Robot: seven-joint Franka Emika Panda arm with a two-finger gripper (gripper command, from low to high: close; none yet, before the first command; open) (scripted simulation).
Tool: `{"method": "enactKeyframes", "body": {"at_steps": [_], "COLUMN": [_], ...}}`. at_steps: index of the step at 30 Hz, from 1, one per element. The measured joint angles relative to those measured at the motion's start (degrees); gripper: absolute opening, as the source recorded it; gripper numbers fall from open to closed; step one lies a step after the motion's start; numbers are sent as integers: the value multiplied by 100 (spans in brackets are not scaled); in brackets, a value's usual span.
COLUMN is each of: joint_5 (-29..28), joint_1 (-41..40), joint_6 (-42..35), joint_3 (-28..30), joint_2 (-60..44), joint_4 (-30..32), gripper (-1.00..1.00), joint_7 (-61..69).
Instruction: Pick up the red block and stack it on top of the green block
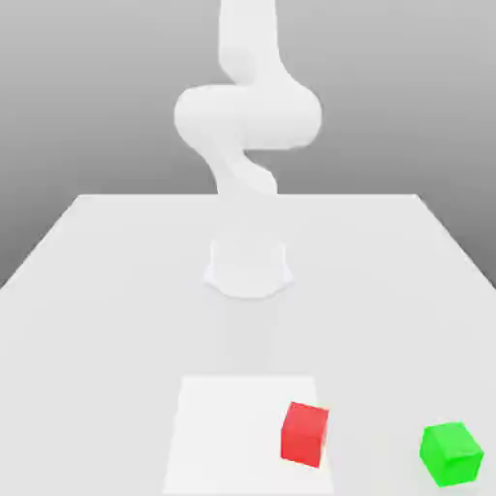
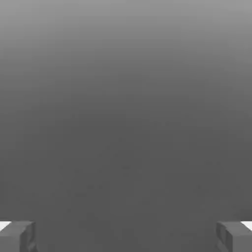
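Observation:
The red block point(image 1: 305, 434) rests on the white table point(image 1: 116, 291) near its front edge, on the corner of a paler square patch point(image 1: 228, 431). The green block point(image 1: 450, 453) lies on the table toward the exterior view's right of the red one, a clear gap between them. In the hand view, my gripper point(image 2: 126, 236) is open: its two grey fingertips point(image 2: 17, 236) stand far apart with nothing between them, and plain grey background lies beyond.
The white arm point(image 1: 247, 116) rises from its round base point(image 1: 248, 266) at the table's middle, bends, and runs past the top of the exterior view. Both blocks sit well in front of the base.

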State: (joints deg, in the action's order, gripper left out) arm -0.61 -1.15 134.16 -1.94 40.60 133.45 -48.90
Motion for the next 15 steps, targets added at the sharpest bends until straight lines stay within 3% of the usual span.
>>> {"method": "enactKeyframes", "body": {"at_steps": [15], "joint_5": [-467], "joint_1": [-398], "joint_6": [1429], "joint_3": [-877], "joint_2": [-3161], "joint_4": [1003], "gripper": [0], "joint_7": [-1913]}}
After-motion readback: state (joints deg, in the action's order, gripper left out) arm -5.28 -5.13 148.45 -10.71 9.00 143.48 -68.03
